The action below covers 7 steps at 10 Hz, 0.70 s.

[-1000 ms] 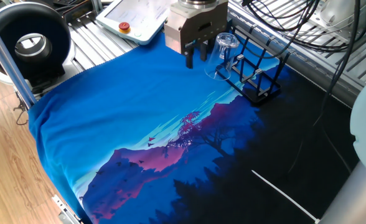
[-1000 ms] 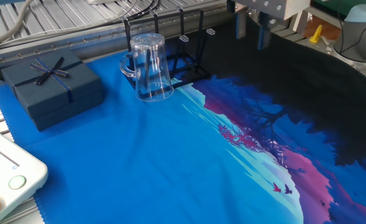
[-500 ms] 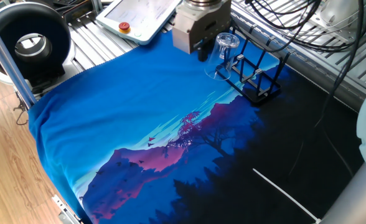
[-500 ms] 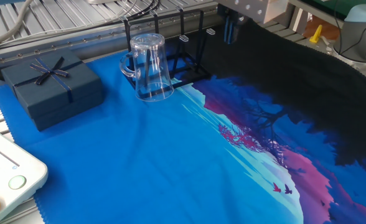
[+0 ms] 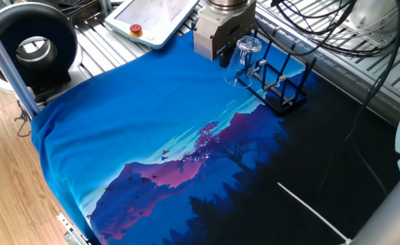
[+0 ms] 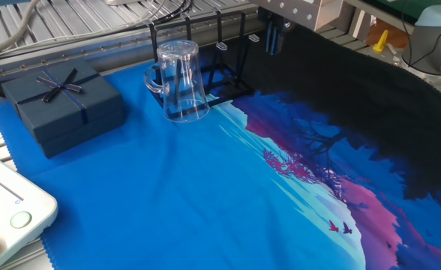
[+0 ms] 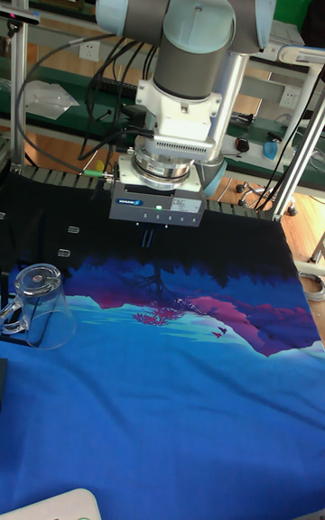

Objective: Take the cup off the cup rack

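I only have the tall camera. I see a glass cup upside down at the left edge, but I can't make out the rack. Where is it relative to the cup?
Observer: The other fixed view shows the cup rack directly behind the cup. The cup sits at one end, and the black bars run away from it.
Operator: Is the gripper touching the cup?
Observer: No. In that view the gripper hangs beyond the rack, with a clear gap to the cup.
Operator: Anything else close by?
Observer: A dark navy box with a bow sits on the cloth on the cup's handle side, apart from it.
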{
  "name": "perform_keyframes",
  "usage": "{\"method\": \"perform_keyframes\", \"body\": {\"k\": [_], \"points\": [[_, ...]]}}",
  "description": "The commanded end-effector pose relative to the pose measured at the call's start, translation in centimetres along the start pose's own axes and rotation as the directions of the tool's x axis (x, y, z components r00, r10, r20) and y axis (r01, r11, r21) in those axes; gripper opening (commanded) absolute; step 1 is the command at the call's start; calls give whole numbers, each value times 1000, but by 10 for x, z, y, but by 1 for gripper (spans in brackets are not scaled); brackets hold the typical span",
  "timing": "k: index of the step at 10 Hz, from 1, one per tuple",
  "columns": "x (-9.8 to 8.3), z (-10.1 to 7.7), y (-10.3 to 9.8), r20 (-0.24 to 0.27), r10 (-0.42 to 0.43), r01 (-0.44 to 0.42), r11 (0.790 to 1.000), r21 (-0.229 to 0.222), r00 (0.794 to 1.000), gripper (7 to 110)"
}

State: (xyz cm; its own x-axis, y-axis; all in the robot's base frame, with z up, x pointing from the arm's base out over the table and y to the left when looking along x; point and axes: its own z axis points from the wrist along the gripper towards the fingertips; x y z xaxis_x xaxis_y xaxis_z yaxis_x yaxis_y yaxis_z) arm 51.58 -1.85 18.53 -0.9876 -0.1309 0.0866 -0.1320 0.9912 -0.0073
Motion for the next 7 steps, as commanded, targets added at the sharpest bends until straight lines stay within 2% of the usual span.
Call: {"method": "perform_keyframes", "body": {"k": [1, 7], "points": [[-3, -2, 4, 11, -3, 3, 1000, -6, 1000, 7], [-6, -6, 12, 11, 0, 0, 1000, -6, 1000, 7]]}}
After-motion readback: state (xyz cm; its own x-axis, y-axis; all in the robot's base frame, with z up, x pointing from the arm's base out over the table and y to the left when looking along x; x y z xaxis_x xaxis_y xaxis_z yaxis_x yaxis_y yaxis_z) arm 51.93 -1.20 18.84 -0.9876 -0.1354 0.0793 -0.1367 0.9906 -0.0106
